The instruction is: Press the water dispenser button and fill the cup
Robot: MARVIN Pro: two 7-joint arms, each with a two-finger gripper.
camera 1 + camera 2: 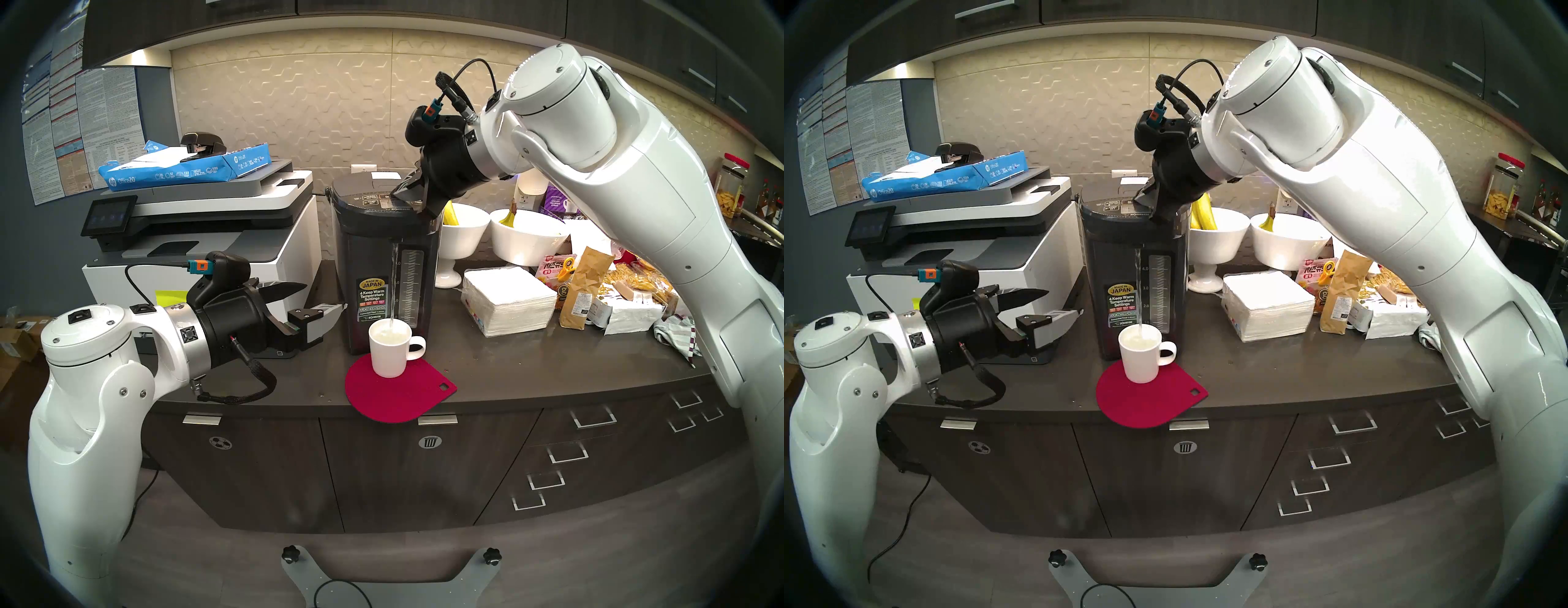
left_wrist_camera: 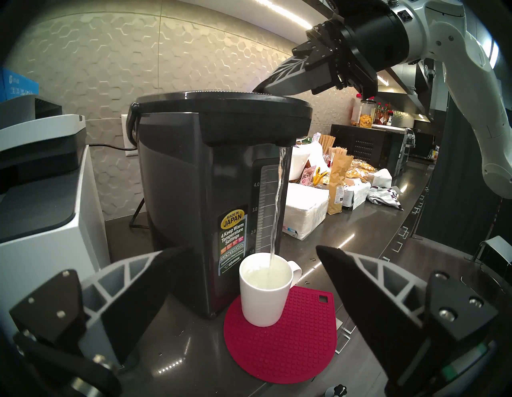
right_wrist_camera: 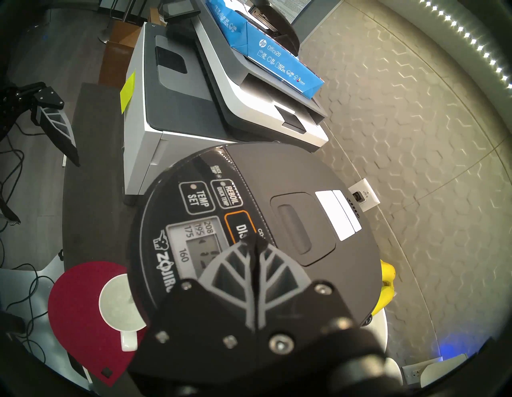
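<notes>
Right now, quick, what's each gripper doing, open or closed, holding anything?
Left gripper: open, empty, beside the cup.
Right gripper: shut, holding nothing, tips on the button.

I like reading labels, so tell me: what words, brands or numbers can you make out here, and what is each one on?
"MADE IN JAPAN", "4 Keep Warm Temperature Settings": sticker on the dispenser.
"4.0", "3.0", "2.0": its gauge.
"TEMP SET", "REBOIL QUICK TEMP": small keys.
"DIS…": the button, rest hidden by the shut right gripper.
"208 195 175 160": display.
"hp Office20": blue paper pack.
Wall posters, snack packets: too small.
</notes>
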